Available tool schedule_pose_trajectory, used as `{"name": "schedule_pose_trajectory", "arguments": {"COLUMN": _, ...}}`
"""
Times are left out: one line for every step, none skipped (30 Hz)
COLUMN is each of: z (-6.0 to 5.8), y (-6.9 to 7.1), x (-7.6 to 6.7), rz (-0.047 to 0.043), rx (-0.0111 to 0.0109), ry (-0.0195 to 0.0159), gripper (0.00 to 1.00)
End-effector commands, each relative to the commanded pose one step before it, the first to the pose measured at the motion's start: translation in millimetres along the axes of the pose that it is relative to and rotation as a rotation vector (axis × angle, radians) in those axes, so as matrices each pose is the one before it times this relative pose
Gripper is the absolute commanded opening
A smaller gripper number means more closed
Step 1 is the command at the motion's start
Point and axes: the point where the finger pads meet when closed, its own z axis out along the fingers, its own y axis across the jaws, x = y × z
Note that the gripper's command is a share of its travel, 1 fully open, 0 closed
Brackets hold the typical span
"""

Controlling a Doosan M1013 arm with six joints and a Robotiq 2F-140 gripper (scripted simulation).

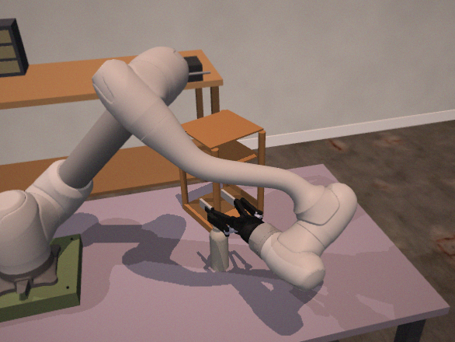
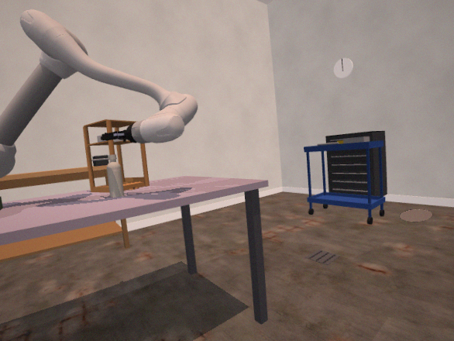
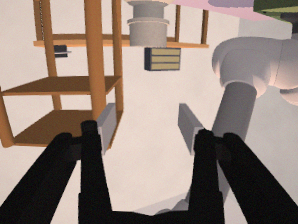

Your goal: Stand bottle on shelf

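The pale bottle [image 1: 219, 249] stands cap up on the pink table, just in front of the wooden shelving unit. It also shows in the exterior view [image 2: 115, 176], and upside down at the top of the wrist view [image 3: 148, 3]. My gripper [image 1: 225, 210] lies level, a little above the bottle's cap, and points past the side of the shelving unit [image 2: 118, 159]. Its fingers stand partly open with nothing between them. In the exterior view the gripper [image 2: 105, 136] is at the height of the unit's middle shelf. The lower compartment's floor is partly hidden by the arm.
The arm's green base plate [image 1: 43, 276] sits at the table's left. A long wooden bench [image 1: 78, 82] with a black box [image 1: 194, 68] stands behind the table. A blue cart [image 2: 345, 174] and a black drawer cabinet [image 2: 358, 163] stand far off to the right.
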Motion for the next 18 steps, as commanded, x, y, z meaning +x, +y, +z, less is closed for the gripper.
{"name": "schedule_pose_trajectory", "arguments": {"z": -0.01, "y": -0.03, "x": 7.60, "rz": -0.00036, "rx": 0.00001, "ry": 0.00006, "gripper": 0.49}}
{"name": "schedule_pose_trajectory", "arguments": {"z": 0.00, "y": 0.00, "x": 2.95, "rz": 0.00000, "rx": 0.00000, "ry": 0.00000, "gripper": 0.49}}
{"name": "schedule_pose_trajectory", "arguments": {"z": 0.00, "y": -0.01, "x": 2.97, "rz": 0.00000, "rx": 0.00000, "ry": 0.00000, "gripper": 0.49}}
{"name": "schedule_pose_trajectory", "arguments": {"z": 0.00, "y": -0.01, "x": 3.00, "rz": 0.00000, "rx": 0.00000, "ry": 0.00000, "gripper": 0.49}}
{"name": "schedule_pose_trajectory", "arguments": {"z": 0.00, "y": -0.01, "x": 3.03, "rz": 0.00000, "rx": 0.00000, "ry": 0.00000, "gripper": 0.49}}
{"name": "schedule_pose_trajectory", "arguments": {"z": 0.00, "y": 0.00, "x": 0.00, "rz": 0.00000, "rx": 0.00000, "ry": 0.00000, "gripper": 0.49}}
{"name": "schedule_pose_trajectory", "arguments": {"z": 0.00, "y": 0.00, "x": 0.00, "rz": 0.00000, "rx": 0.00000, "ry": 0.00000, "gripper": 0.49}}
{"name": "schedule_pose_trajectory", "arguments": {"z": 0.00, "y": -0.01, "x": 3.05, "rz": 0.00000, "rx": 0.00000, "ry": 0.00000, "gripper": 0.49}}
{"name": "schedule_pose_trajectory", "arguments": {"z": 0.00, "y": -0.01, "x": 3.07, "rz": 0.00000, "rx": 0.00000, "ry": 0.00000, "gripper": 0.49}}
{"name": "schedule_pose_trajectory", "arguments": {"z": 0.00, "y": -0.01, "x": 3.08, "rz": 0.00000, "rx": 0.00000, "ry": 0.00000, "gripper": 0.49}}
{"name": "schedule_pose_trajectory", "arguments": {"z": 0.00, "y": -0.01, "x": 3.09, "rz": 0.00000, "rx": 0.00000, "ry": 0.00000, "gripper": 0.49}}
{"name": "schedule_pose_trajectory", "arguments": {"z": 0.00, "y": -0.01, "x": 3.10, "rz": 0.00000, "rx": 0.00000, "ry": 0.00000, "gripper": 0.49}}
{"name": "schedule_pose_trajectory", "arguments": {"z": 0.00, "y": -0.01, "x": 3.10, "rz": 0.00000, "rx": 0.00000, "ry": 0.00000, "gripper": 0.49}}
{"name": "schedule_pose_trajectory", "arguments": {"z": 0.00, "y": -0.01, "x": 3.11, "rz": 0.00000, "rx": 0.00000, "ry": 0.00000, "gripper": 0.49}}
{"name": "schedule_pose_trajectory", "arguments": {"z": 0.00, "y": -0.01, "x": 3.11, "rz": 0.00000, "rx": 0.00000, "ry": 0.00000, "gripper": 0.49}}
{"name": "schedule_pose_trajectory", "arguments": {"z": 0.00, "y": -0.01, "x": 3.10, "rz": 0.00000, "rx": 0.00000, "ry": 0.00000, "gripper": 0.49}}
{"name": "schedule_pose_trajectory", "arguments": {"z": 0.00, "y": -0.01, "x": 3.10, "rz": 0.00000, "rx": 0.00000, "ry": 0.00000, "gripper": 0.49}}
{"name": "schedule_pose_trajectory", "arguments": {"z": 0.00, "y": -0.01, "x": 3.08, "rz": 0.00000, "rx": 0.00000, "ry": 0.00000, "gripper": 0.49}}
